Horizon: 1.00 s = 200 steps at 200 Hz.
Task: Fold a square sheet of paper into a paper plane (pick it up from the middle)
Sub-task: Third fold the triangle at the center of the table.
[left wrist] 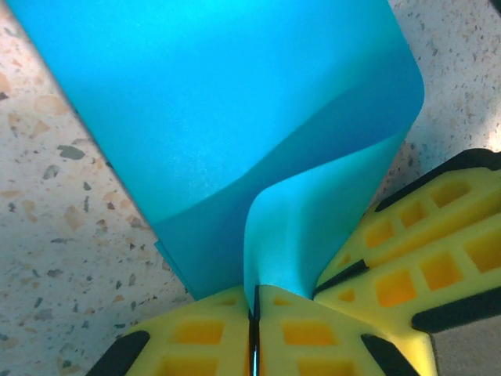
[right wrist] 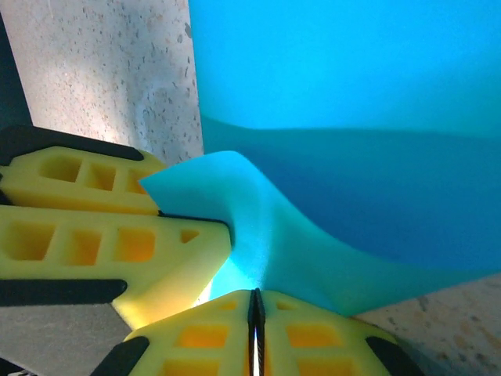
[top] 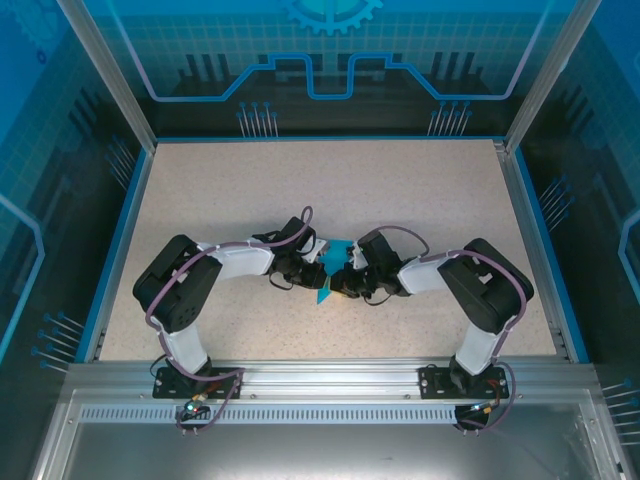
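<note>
Nearest, left wrist view: my left gripper [left wrist: 254, 317], its yellow pads pressed together on a raised ridge of the square sheet of paper [left wrist: 219, 102]; right wrist view: my right gripper [right wrist: 254, 317], clamped in the same way on that ridge from the opposite side, the two sets of fingers just beside each other. Beyond the pads: the teal sheet rises from the pinch in a soft curl, uncreased, and spreads flat over the speckled table [left wrist: 47, 204]; a second edge peeps from beneath it at lower left, so I judge it doubled once, though I cannot be certain. Top view: both arms bent inward and meeting near the table's middle; teal corners show between them. Farthest: the blue patterned back wall [top: 320, 60]. Progress, as I judge it: the pick-up from the middle is made; the sharp creases, the pointed nose and the wings are all left to do; an early stage.
</note>
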Each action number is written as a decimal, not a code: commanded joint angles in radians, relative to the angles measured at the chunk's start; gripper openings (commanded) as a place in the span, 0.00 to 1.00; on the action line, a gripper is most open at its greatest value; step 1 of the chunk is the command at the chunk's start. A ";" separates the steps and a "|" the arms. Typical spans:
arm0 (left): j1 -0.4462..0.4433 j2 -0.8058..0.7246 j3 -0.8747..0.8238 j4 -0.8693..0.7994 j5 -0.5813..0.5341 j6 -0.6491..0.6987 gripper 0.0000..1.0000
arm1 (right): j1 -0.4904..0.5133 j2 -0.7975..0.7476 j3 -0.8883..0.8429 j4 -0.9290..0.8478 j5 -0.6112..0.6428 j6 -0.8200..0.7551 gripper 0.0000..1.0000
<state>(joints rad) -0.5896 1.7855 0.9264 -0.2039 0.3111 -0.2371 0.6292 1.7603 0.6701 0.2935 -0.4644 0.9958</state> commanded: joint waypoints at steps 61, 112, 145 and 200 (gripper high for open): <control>0.007 0.028 -0.029 -0.019 -0.039 -0.001 0.10 | 0.019 -0.076 -0.053 0.039 0.007 0.013 0.13; 0.007 0.031 -0.032 -0.014 -0.038 -0.001 0.10 | 0.076 -0.063 -0.085 0.146 0.030 0.078 0.12; 0.007 0.033 -0.031 -0.014 -0.033 0.000 0.10 | 0.087 -0.038 -0.079 0.157 0.038 0.082 0.12; 0.007 0.037 -0.032 -0.014 -0.034 0.000 0.10 | 0.094 0.028 -0.082 0.181 0.041 0.088 0.12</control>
<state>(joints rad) -0.5896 1.7855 0.9264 -0.2028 0.3107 -0.2367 0.7029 1.7454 0.5964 0.4469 -0.4423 1.0737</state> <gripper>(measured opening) 0.099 0.120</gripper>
